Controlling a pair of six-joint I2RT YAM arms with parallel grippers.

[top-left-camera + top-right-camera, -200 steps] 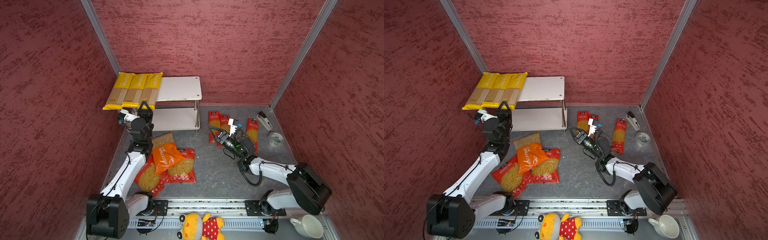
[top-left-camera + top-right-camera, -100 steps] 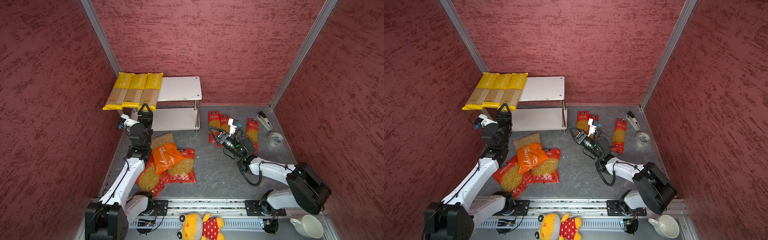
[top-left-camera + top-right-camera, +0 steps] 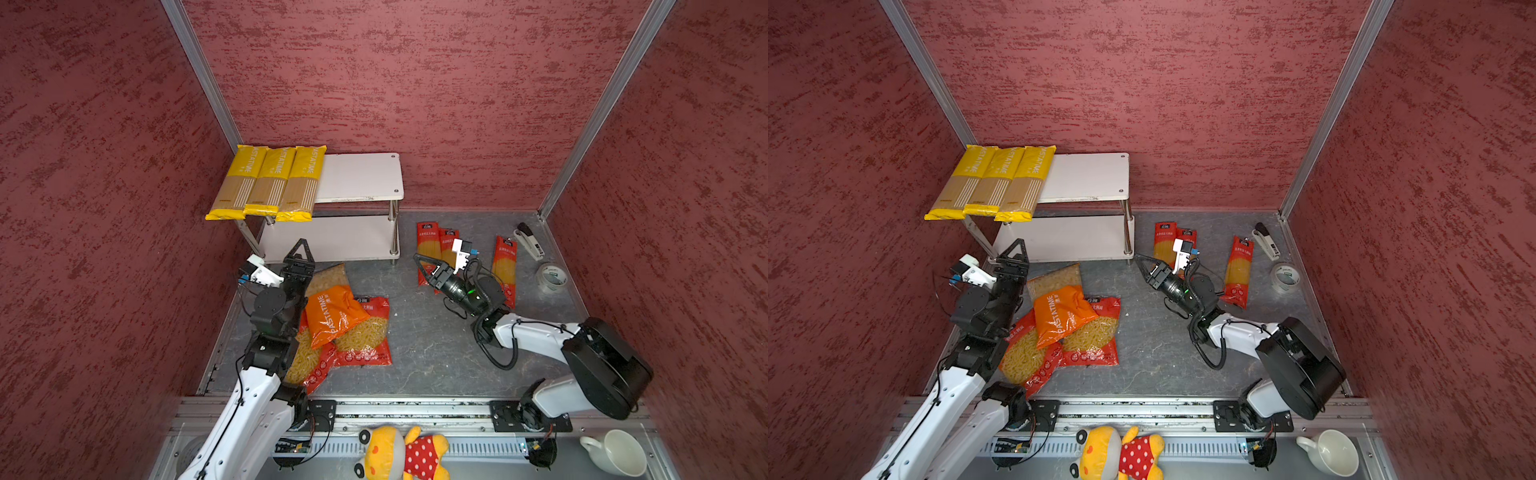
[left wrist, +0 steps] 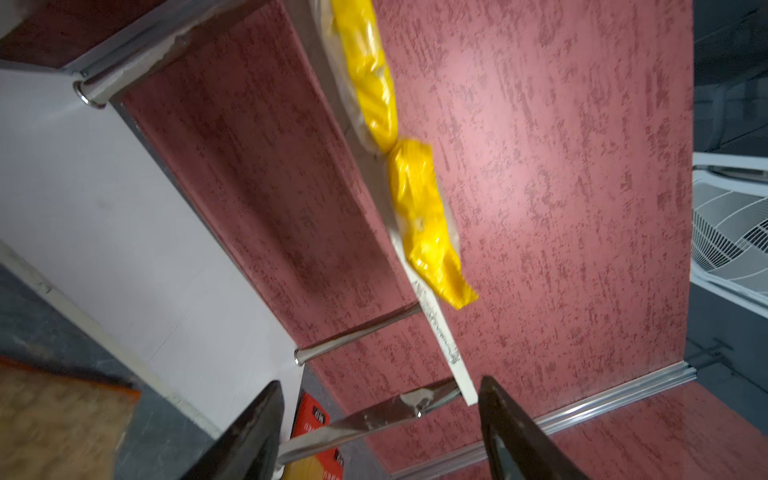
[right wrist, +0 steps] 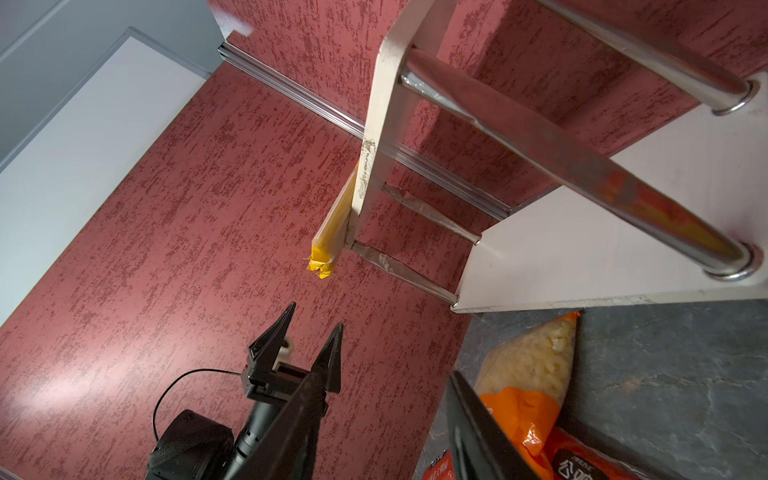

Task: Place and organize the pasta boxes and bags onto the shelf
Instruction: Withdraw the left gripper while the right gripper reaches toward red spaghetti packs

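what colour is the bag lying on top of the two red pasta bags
The top bag is orange with white PASTATIME lettering and a clear end showing pasta; it shows best in a top view.

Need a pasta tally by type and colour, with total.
yellow spaghetti packs: 3
red spaghetti packs: 3
orange bag: 1
red bags: 2
total: 9

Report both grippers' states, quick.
Left black parallel gripper: open, holding nothing.
Right black parallel gripper: open, holding nothing.
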